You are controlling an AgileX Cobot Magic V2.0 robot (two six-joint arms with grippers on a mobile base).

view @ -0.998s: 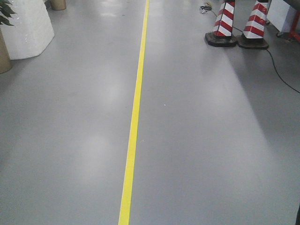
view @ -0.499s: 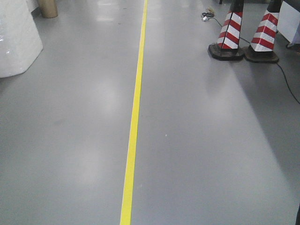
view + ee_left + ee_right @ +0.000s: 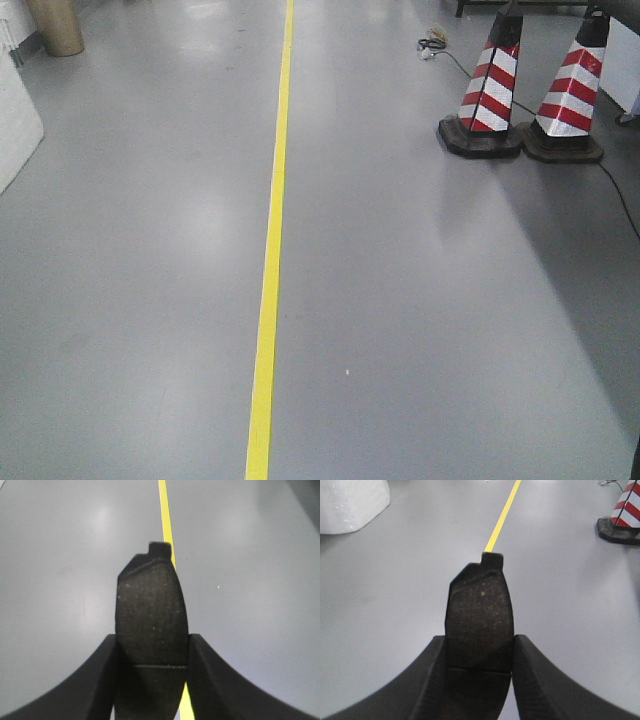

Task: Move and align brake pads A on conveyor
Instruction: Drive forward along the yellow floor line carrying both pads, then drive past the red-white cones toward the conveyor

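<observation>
Each wrist view shows one dark grey brake pad clamped between black jaws, held above the grey floor. The left gripper (image 3: 152, 647) is shut on a brake pad (image 3: 150, 615) whose tabbed end points away from the wrist; a thin cross groove runs near the jaws. The right gripper (image 3: 479, 647) is shut on another brake pad (image 3: 480, 615), held the same way. The conveyor is out of view in all frames. Neither gripper shows in the front view.
Grey floor with a yellow line (image 3: 268, 290) running ahead. Two red-and-white striped cones (image 3: 490, 95) (image 3: 570, 100) on black bases stand at the far right, with a black cable (image 3: 620, 195) beside them. A white bulky object (image 3: 15, 125) and a brown cylinder (image 3: 55, 25) stand at the left.
The front view has moved: the cones and the white object have shifted down-right and left, and the yellow line now lies a little more to the left.
</observation>
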